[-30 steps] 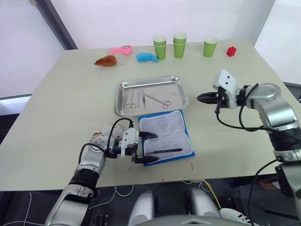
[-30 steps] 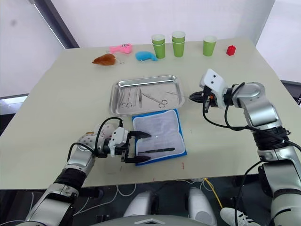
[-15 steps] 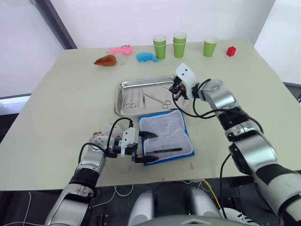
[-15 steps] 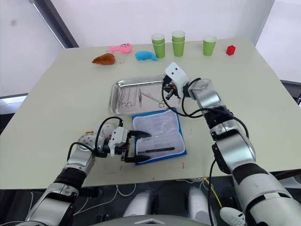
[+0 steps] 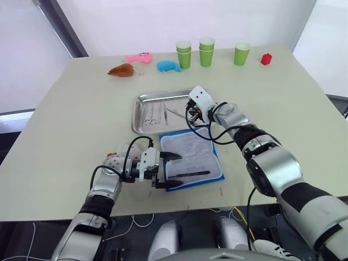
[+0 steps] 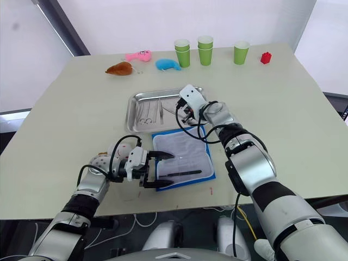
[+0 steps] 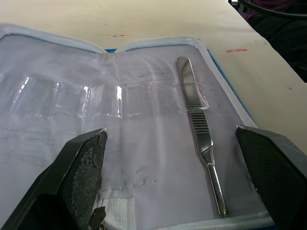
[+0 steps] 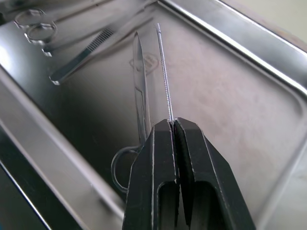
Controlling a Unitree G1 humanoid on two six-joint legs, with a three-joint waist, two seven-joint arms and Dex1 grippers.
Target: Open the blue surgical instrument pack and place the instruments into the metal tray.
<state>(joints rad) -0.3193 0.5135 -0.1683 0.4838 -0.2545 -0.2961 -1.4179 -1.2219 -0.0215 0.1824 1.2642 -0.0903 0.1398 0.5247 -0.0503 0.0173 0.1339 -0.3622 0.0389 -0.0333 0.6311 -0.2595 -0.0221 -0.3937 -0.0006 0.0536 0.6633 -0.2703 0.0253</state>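
Beige table, right gripper (image 8: 173,125) pinching thin probe (image 8: 164,76) over metal tray (image 5: 142,100), left gripper (image 5: 173,170) wide.

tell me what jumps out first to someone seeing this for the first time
The right claw, shut on a thin needle-like instrument, held over the metal tray mid-table, where scissors already lie. Nearer the robot, the blue surgical instrument pack lies open with one handle left inside, the open left claw at its edge.
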